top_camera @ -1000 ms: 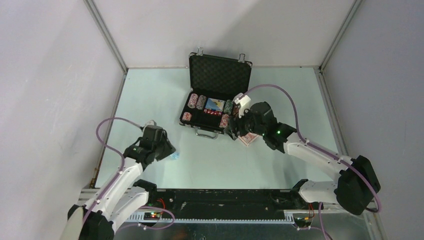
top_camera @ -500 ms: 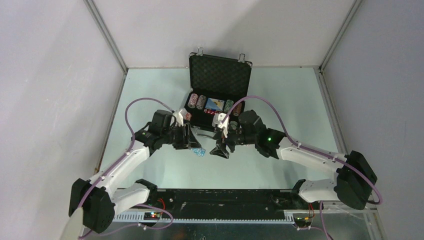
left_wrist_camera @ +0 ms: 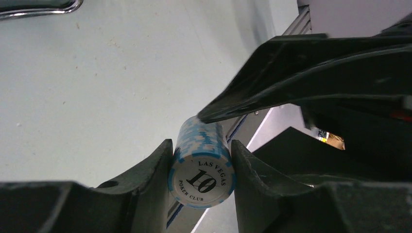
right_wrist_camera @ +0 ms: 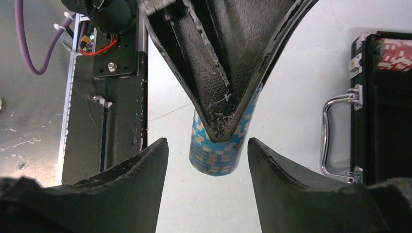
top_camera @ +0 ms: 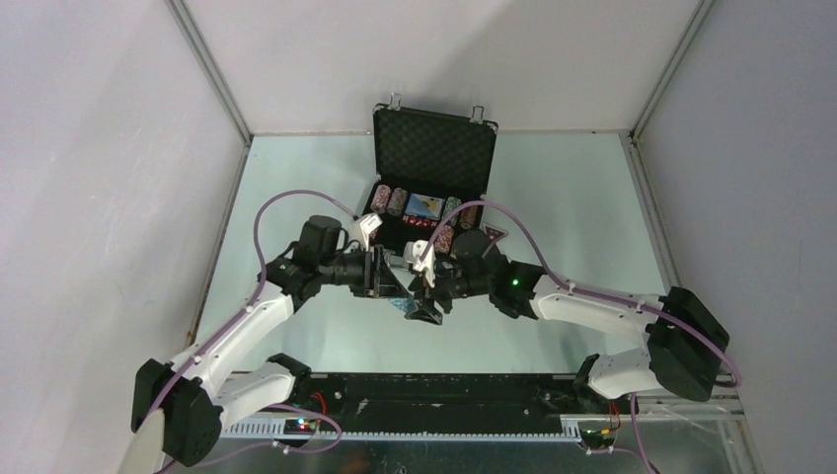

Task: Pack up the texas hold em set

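Note:
My left gripper [left_wrist_camera: 200,145] is shut on a short blue-and-white chip stack [left_wrist_camera: 201,167] and holds it on its side above the table. In the top view the stack [top_camera: 405,303] sits between my left gripper [top_camera: 391,284] and my right gripper [top_camera: 424,304], in front of the case. My right gripper [right_wrist_camera: 208,143] is open, its fingers on either side of the stack [right_wrist_camera: 218,158] without touching it. The black briefcase [top_camera: 434,148] stands open behind, holding several chip stacks [top_camera: 383,197], a blue deck [top_camera: 426,205] and red dice [top_camera: 419,225].
The case's metal handle [right_wrist_camera: 335,136] faces the grippers, with a red-and-white chip stack [right_wrist_camera: 396,53] inside. A small dark reddish thing [top_camera: 491,235] lies by the case's right front corner. The arms' base rail [top_camera: 444,395] runs along the near edge.
My left gripper has carried the blue chip stack right from the table's left. My right gripper has come left and down from the case's right side, and its open fingers now flank the stack.

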Tool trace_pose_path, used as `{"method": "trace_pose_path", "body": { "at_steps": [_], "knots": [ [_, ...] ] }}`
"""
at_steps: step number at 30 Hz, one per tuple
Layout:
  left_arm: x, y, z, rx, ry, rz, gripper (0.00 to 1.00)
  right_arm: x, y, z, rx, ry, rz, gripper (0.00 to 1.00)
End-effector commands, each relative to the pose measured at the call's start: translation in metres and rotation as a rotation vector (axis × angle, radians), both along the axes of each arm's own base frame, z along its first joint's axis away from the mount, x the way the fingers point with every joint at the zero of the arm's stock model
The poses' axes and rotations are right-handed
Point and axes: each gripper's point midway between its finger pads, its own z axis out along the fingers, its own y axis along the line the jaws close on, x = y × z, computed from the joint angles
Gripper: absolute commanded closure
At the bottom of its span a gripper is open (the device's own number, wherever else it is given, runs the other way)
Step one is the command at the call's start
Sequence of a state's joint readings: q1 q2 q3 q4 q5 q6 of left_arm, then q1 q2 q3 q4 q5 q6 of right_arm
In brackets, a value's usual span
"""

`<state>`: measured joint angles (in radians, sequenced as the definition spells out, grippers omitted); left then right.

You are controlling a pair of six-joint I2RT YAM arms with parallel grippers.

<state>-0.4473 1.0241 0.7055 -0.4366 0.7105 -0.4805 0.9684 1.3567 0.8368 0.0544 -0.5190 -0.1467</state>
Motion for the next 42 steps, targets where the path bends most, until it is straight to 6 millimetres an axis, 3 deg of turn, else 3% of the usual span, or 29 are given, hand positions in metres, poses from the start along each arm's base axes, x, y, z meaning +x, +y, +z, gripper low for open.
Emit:
{"method": "trace_pose_path", "body": {
  "at_steps": [1, 4, 7, 15, 27, 29, 34, 36, 38, 41, 42],
  "knots": [
    [0.001, -0.014, 0.044, -0.124, -0.117, -0.066, 1.00, 0.004, 0.018, 0.010, 0.028, -0.026, 0.008, 0.37],
    [-0.001, -0.015, 0.045, -0.134, -0.122, -0.073, 1.00, 0.003, 0.024, 0.008, 0.022, -0.016, 0.004, 0.40],
    [-0.004, -0.016, 0.044, -0.147, -0.114, -0.086, 1.00, 0.004, 0.028, 0.010, 0.040, 0.003, -0.010, 0.51],
    [-0.002, -0.015, 0.038, -0.136, -0.111, -0.073, 0.99, 0.007, 0.034, 0.021, 0.085, 0.025, -0.044, 0.37],
    [-0.005, -0.010, 0.030, -0.112, -0.112, -0.058, 0.97, 0.007, 0.031, 0.029, 0.121, 0.024, -0.060, 0.49],
    [-0.006, -0.010, 0.030, -0.114, -0.113, -0.057, 0.97, 0.007, 0.031, 0.031, 0.128, 0.025, -0.062, 0.53],
    [-0.005, -0.009, 0.029, -0.112, -0.121, -0.050, 0.89, 0.007, 0.033, 0.031, 0.137, 0.046, -0.067, 0.75],
    [-0.002, -0.008, 0.029, -0.104, -0.123, -0.029, 0.80, 0.009, 0.033, 0.031, 0.137, 0.055, -0.080, 0.78],
    [0.010, 0.001, 0.028, -0.057, -0.151, 0.062, 0.60, 0.015, 0.033, 0.029, 0.132, 0.059, -0.114, 0.83],
    [0.024, 0.017, 0.031, -0.018, -0.194, 0.187, 0.18, 0.031, 0.030, 0.022, 0.116, 0.075, -0.205, 0.93],
    [0.031, 0.027, 0.034, -0.009, -0.215, 0.252, 0.13, 0.042, 0.027, 0.019, 0.113, 0.091, -0.269, 0.93]
  ]
}}
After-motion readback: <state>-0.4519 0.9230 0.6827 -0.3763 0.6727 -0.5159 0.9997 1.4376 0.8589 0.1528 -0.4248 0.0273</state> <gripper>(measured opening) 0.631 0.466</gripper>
